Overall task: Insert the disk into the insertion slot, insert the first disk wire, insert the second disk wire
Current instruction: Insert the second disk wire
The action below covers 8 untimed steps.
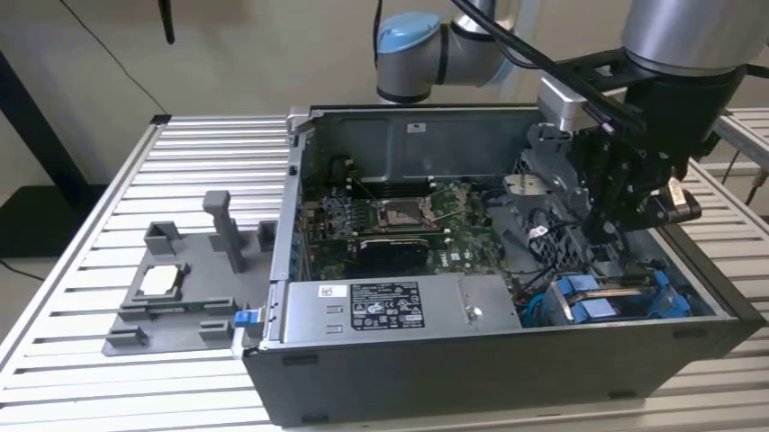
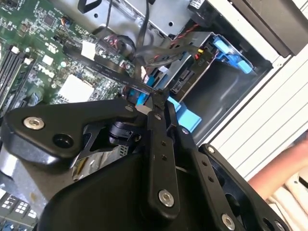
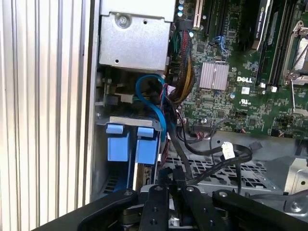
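Now | gripper (image 1: pixel 607 256) lowered into case (image 1: pixel 481 369), fingers narrow, pinching black wire (image 3: pixel 180 154) | disk (image 1: pixel 613 301) seated in insertion slot (image 1: pixel 709 310), blue tabs showing.

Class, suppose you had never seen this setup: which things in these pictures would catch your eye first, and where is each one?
The open dark computer case dominates the slatted table, its green motherboard exposed. The arm's hand reaches down into the case's corner at the exterior view's right, just above the bright blue disk sitting in the insertion slot. A grey plastic tray lies outside, at that view's left.
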Available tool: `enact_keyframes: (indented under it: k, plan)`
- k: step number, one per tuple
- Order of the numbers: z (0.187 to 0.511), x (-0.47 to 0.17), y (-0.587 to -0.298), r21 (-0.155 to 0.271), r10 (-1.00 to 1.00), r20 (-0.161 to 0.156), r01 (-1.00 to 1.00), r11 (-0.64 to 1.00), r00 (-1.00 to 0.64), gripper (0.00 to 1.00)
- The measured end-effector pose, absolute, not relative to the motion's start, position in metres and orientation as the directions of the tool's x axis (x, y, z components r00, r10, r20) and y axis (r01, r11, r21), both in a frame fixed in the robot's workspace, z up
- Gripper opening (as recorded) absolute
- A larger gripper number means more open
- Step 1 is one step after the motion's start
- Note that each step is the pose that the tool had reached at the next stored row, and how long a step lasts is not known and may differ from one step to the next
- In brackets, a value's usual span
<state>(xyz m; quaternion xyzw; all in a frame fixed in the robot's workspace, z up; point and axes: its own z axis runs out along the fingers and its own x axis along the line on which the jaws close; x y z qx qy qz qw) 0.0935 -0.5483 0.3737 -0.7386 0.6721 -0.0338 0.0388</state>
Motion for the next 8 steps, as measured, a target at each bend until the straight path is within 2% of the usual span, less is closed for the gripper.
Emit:
enact_keyframes:
  k: [8]
  plan:
    - [0.3705, 0.1027, -0.5541, -0.094, -0.996, -0.003, -0.991, -0.093, 0.094, 0.16]
